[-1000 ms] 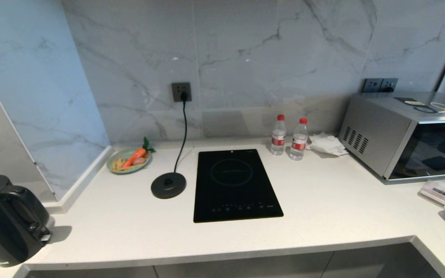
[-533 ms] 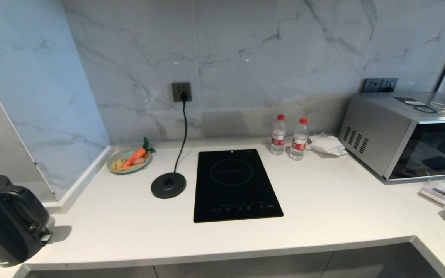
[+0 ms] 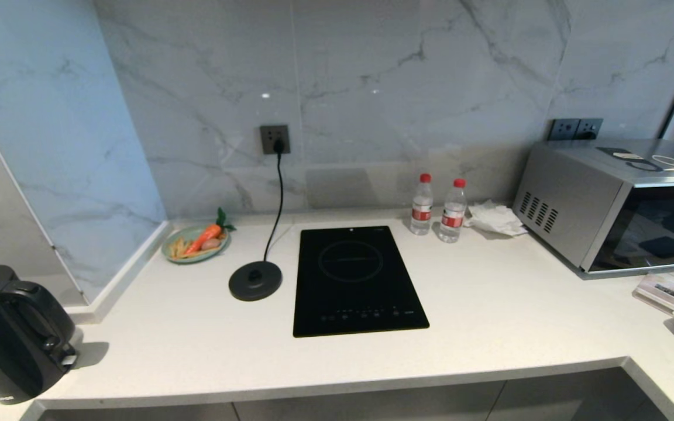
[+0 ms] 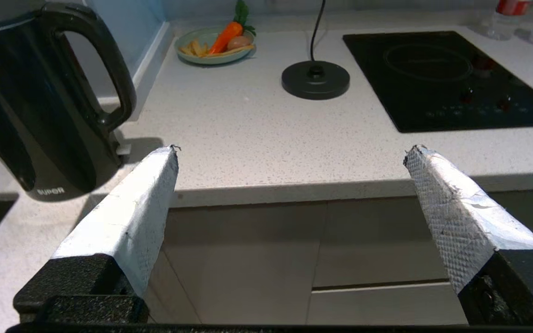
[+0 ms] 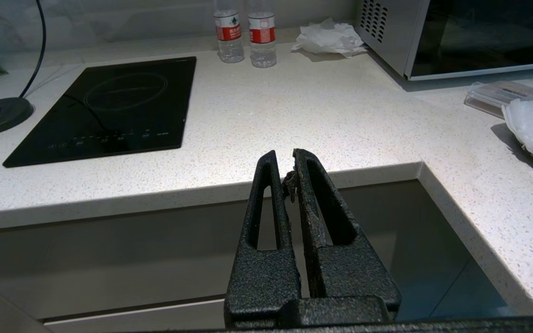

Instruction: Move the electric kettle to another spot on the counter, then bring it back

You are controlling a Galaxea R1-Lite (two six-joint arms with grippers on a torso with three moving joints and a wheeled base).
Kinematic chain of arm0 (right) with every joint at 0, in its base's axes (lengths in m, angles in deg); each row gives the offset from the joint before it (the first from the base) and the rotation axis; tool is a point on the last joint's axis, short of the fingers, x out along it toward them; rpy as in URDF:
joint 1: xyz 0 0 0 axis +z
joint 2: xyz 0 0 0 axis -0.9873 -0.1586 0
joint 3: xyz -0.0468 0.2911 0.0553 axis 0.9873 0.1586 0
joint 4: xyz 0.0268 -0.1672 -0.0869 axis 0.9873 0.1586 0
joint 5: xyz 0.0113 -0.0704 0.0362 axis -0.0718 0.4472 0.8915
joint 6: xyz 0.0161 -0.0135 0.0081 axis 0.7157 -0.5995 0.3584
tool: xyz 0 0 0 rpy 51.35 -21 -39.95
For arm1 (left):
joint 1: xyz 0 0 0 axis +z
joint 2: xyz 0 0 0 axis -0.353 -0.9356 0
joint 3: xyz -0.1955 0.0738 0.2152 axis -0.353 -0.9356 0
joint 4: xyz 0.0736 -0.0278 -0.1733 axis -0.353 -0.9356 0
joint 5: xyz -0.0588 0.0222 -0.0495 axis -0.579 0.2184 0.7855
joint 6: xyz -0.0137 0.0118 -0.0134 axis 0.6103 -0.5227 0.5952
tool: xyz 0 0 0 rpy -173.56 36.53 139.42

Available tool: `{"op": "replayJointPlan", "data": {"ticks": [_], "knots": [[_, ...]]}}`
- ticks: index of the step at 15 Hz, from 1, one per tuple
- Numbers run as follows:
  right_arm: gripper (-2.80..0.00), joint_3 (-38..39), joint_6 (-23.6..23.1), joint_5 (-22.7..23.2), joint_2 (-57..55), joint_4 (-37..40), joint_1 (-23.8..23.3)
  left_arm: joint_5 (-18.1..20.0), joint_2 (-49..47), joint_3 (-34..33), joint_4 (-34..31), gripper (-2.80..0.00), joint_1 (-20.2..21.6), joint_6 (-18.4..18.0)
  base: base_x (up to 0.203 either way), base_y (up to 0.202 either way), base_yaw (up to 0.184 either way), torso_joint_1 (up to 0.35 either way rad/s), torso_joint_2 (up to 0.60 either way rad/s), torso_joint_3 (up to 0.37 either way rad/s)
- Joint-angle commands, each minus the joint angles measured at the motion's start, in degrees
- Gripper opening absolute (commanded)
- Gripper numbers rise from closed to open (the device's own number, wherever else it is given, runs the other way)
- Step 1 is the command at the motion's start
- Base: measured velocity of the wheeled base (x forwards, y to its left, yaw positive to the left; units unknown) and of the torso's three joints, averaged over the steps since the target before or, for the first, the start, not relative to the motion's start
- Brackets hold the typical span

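Kettle is parked way over at the near left corner of the counter, standing upright with its loop handle facing toward the hob. It's well apart from its round base disc, which sits bare just left of the black induction hob with its cord running up to the wall socket. In the head view the kettle's left side is cut off by the frame edge, and in the left wrist view its top and lid are chopped off too, so you only get the glossy body, handle and some small lettering near the bottom that's hard to read.

Left gripper hangs out in front of the counter edge, over the cabinet fronts, with its white-padded fingers spread about as wide as they go and nothing between them. It's to the right of the kettle, not touching it. Right gripper also sits off the counter edge further right, fingers pressed together, holding nothing. Neither arm shows in the head view.

Other stuff: a green plate with a carrot and bits I can't really make out, two water bottles by the wall, crumpled paper, and a microwave partly cut off on the right.
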Motion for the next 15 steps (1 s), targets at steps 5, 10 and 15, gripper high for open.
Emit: {"op": "replayJointPlan", "data": {"ticks": [5,10,15], "knots": [[-2.80,0.00,0.01,0.00,-0.08,-0.04,0.01,-0.44,-0.09,0.03,-0.09,0.00,-0.11,1.27,0.000,0.000,0.000,0.000,0.00,0.000],[-2.80,0.00,0.09,0.00,-0.09,-0.04,0.01,-0.44,-0.09,0.11,-0.09,0.00,-0.11,1.27,0.000,0.000,0.000,0.000,0.00,0.000],[-2.80,0.00,0.10,0.00,-0.09,-0.04,0.01,-0.44,-0.09,0.06,-0.09,0.00,-0.11,1.27,0.000,0.000,0.000,0.000,0.00,0.000]]}}
